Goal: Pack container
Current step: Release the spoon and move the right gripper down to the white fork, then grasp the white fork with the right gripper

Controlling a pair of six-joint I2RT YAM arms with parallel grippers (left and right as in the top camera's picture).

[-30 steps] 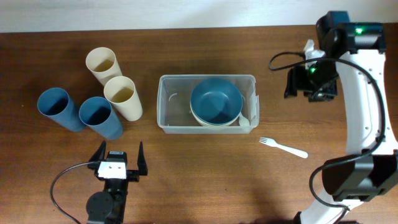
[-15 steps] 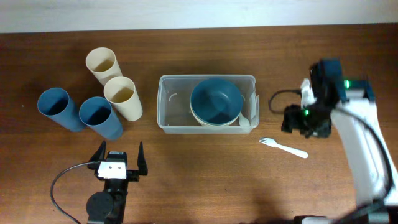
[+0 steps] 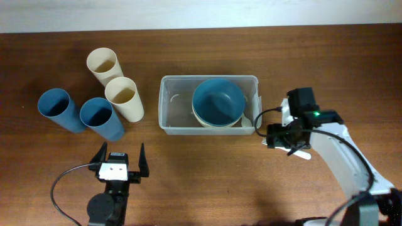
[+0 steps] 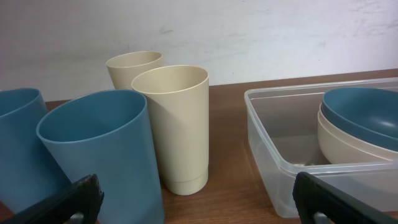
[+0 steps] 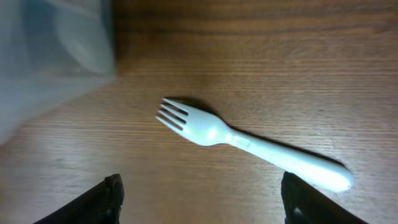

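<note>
The clear plastic container (image 3: 169, 103) sits mid-table and holds a blue bowl (image 3: 218, 102) stacked in a cream bowl, with a white spoon (image 3: 247, 120) at its right end. It also shows in the left wrist view (image 4: 273, 155). A white plastic fork (image 5: 249, 144) lies on the wood right of the container. My right gripper (image 3: 282, 139) is open and hovers right over the fork, which it partly hides from overhead. My left gripper (image 3: 119, 164) is open and empty at the front left, facing the cups.
Two cream cups (image 3: 124, 97) and two blue cups (image 3: 100, 118) stand left of the container. In the left wrist view the nearer cream cup (image 4: 177, 127) and a blue cup (image 4: 102, 155) stand close ahead. The table's far edge meets a white wall.
My right arm has swung from the back right corner down and left, ending over the fork beside the container. The left arm has not moved.
</note>
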